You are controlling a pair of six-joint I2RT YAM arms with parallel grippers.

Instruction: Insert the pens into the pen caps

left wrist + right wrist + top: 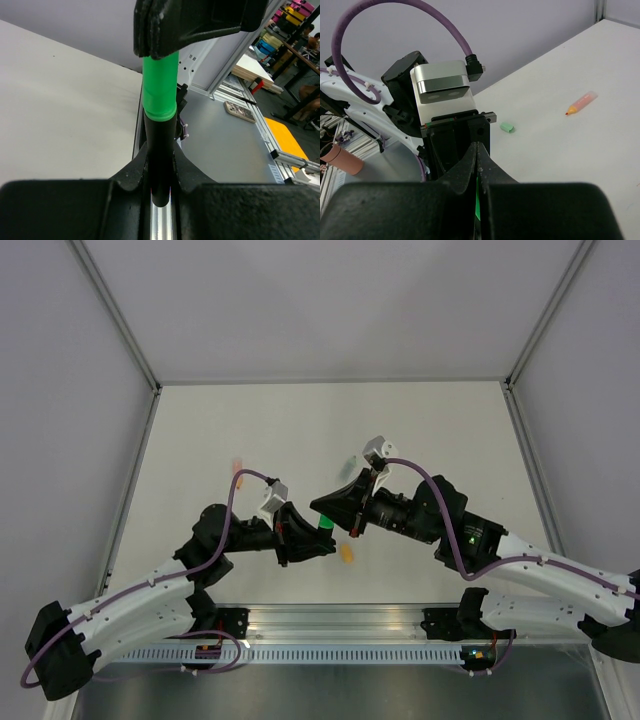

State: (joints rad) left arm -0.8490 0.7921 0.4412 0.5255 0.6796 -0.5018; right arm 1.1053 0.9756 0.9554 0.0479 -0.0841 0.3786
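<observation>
My left gripper [160,156] is shut on the black-barrelled pen [160,145], which stands up between its jaws. The bright green cap [160,85] sits on the pen's upper end, its rim against the black barrel. My right gripper [200,25] is shut on the top of that cap; a green sliver [478,200] shows between its jaws. In the top view both grippers, left [306,540] and right [332,508], meet above the table's near middle around the green cap [326,525]. The orange-yellow cap [347,553] lies just on the near side of them. The pale pink-orange pen [238,465] lies uncapped at the left [581,103].
A small pale green piece [507,128] lies on the white table [440,430]. Grey walls close in the left, back and right. An aluminium rail [340,620] runs along the near edge between the arm bases.
</observation>
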